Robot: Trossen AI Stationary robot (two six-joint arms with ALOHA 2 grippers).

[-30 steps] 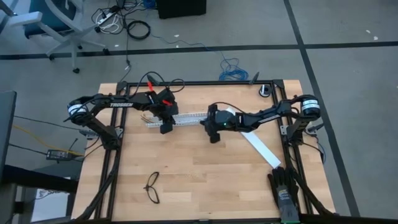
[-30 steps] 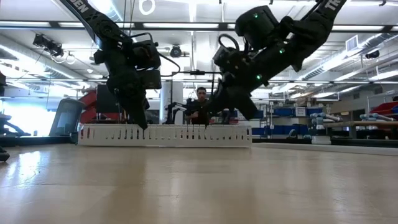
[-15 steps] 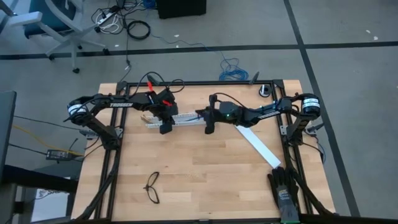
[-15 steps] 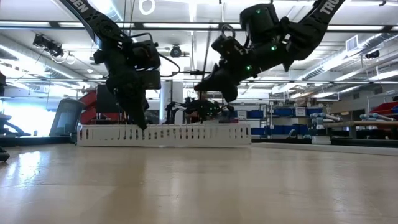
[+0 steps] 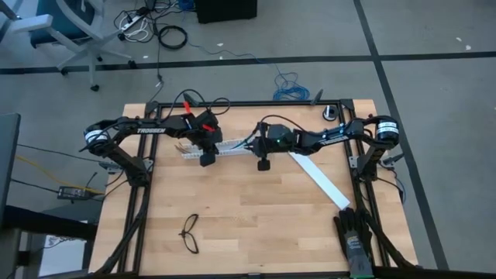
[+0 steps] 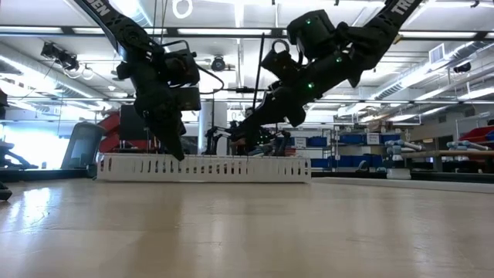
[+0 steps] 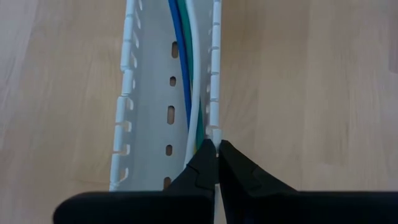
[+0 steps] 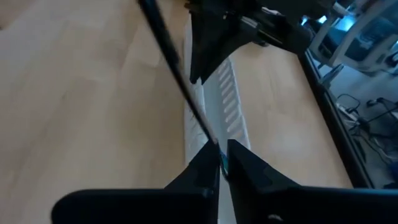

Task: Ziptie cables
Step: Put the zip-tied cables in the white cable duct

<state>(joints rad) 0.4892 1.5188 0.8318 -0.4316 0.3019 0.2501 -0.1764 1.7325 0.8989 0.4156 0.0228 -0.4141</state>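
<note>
Right gripper (image 5: 263, 163) has tilted up over the slotted cable duct (image 5: 225, 146).
Left gripper (image 5: 205, 160) pinches shut on the duct's wall, cables (image 7: 186, 68) lying inside; right gripper's near-closed fingertips grip the thin dark ziptie (image 8: 177, 74).

We count two arms over the tabletop (image 5: 232, 225), one slotted white cable tray (image 5: 232, 146), one flat white strip (image 5: 319, 179), one pair of black glasses (image 5: 189, 234), one black glove (image 5: 356, 238), and one thin dark ziptie (image 8: 177, 74).
</note>
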